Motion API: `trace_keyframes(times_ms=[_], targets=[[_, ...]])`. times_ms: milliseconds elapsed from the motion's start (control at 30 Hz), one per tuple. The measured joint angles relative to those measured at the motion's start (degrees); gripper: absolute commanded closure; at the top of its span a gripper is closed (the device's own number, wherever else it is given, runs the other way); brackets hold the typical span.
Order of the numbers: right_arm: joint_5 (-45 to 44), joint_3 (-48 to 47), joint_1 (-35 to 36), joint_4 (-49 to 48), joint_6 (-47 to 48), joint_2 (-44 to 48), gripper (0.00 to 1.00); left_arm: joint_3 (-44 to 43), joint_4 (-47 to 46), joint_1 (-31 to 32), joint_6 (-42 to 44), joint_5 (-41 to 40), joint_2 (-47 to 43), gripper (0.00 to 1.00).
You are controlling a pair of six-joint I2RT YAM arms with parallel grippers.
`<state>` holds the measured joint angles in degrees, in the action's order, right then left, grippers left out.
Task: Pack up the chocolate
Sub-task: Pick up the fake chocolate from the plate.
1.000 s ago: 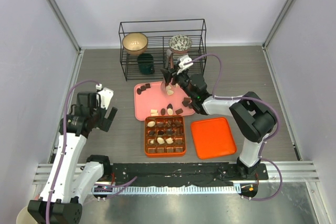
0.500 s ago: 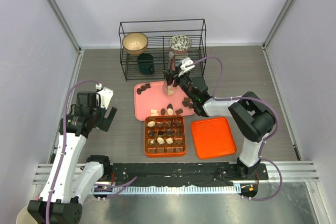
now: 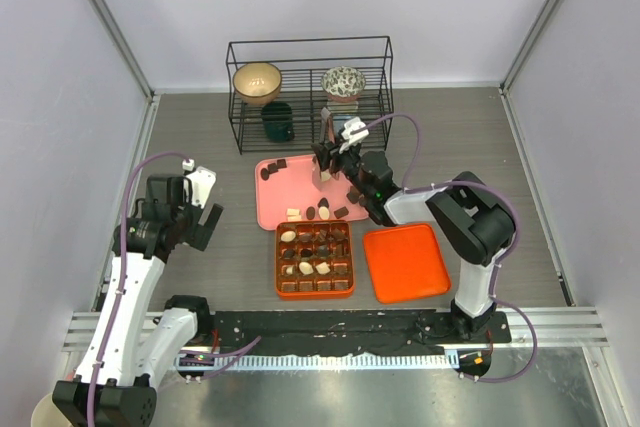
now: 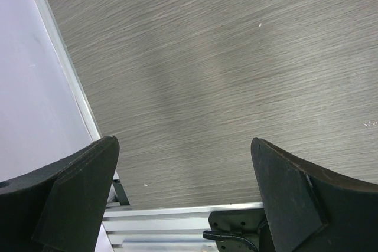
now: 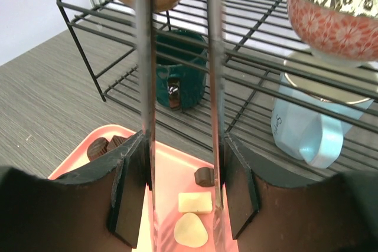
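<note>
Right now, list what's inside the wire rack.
Tan bowl and patterned bowl on the upper level; green mug and pale blue mug below. The patterned bowl partly covers the pale blue mug.

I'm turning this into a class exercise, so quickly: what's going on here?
The right jaws clamp a pair of metal tongs over the pink tray, where loose chocolate lies. In front of it, the orange gridded box already holds several pieces, and a flat orange tray sits beside it. The left jaws stand open and empty over the table, off to the left.
</note>
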<state>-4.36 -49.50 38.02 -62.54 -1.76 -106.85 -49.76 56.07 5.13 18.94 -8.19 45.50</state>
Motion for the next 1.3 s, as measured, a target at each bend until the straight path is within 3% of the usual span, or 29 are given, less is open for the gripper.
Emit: trace_keyframes(times_ms=[600, 1000, 1300], targets=[[0.37, -1.25, -0.07, -4.15, -1.92, -3.48, 0.52, 0.0, 0.04, 0.0, 1.05, -0.81, 0.0, 0.0], [1.6, -1.64, -0.15, -6.08, -2.51, -4.2, 0.7, 0.0, 0.15, 0.0, 1.05, -0.81, -0.28, 0.0], [1.77, 3.45, -0.09, -5.27, 0.74, 1.75, 0.72, 0.0, 0.42, 0.0, 1.05, -0.79, -0.28, 0.0]])
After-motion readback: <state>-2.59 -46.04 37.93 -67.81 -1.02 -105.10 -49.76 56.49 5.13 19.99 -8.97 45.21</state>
